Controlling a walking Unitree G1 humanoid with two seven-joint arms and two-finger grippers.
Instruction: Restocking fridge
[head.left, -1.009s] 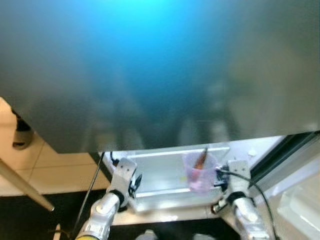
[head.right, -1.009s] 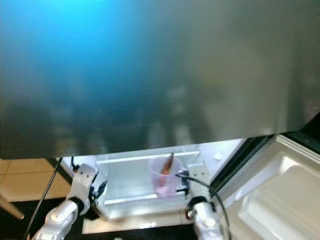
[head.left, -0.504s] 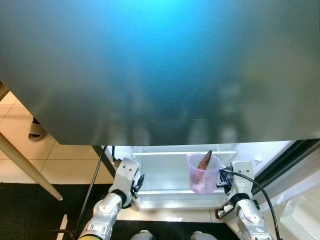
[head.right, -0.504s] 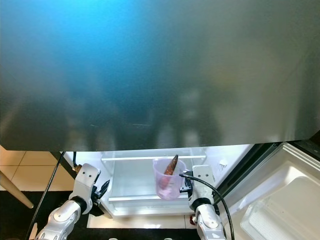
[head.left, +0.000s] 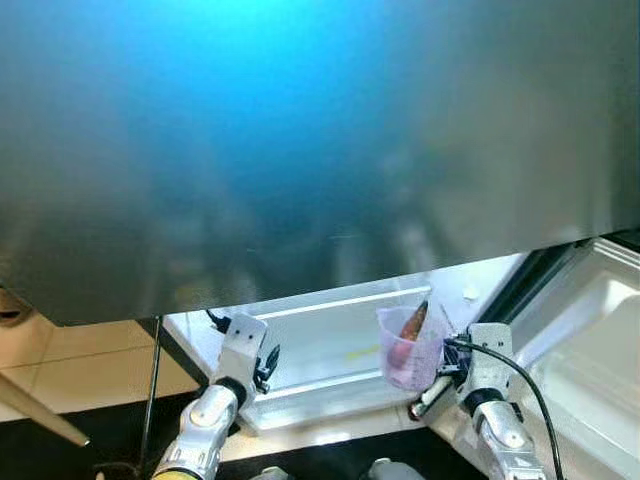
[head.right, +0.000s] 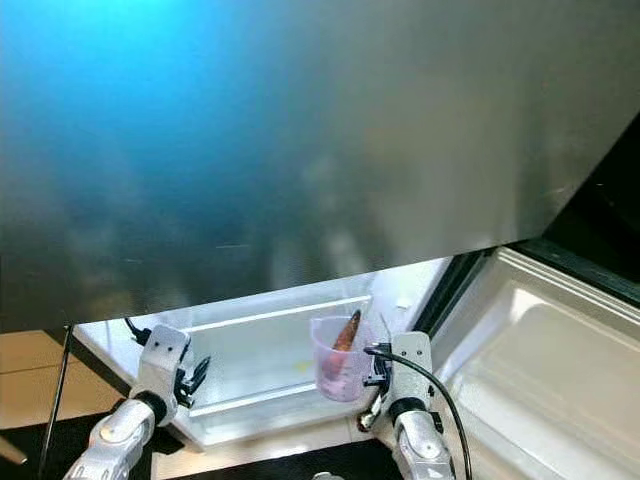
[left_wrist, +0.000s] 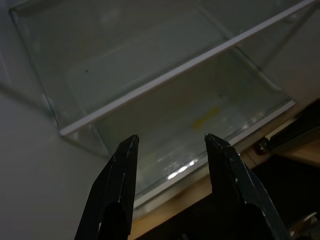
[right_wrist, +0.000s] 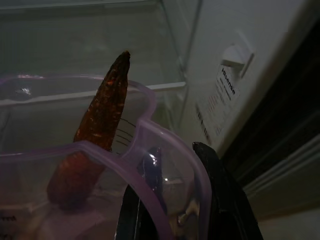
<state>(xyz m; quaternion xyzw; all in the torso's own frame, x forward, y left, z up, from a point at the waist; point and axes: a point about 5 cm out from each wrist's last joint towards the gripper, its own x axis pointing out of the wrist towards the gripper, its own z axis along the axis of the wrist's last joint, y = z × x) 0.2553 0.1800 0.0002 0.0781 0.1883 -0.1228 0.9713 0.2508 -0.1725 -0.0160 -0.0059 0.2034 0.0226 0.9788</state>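
Your view has swung since a moment ago; the cup (head.left: 410, 347) has barely moved. Your right gripper (right_wrist: 170, 200) clamps its rim, carrot (right_wrist: 102, 120) inside, over the drawer (head.left: 330, 345). Left gripper (left_wrist: 170, 155) hangs spread, empty. You haven't placed it yet.

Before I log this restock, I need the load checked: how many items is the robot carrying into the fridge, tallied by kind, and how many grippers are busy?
Purple cups: 1, the purple cup, with the right gripper gripping its rim
Carrots: 1, the carrot, standing inside the cup
Busy grippers: 1
Free grippers: 1, the left gripper, open before the clear drawer
Total items carried: 2
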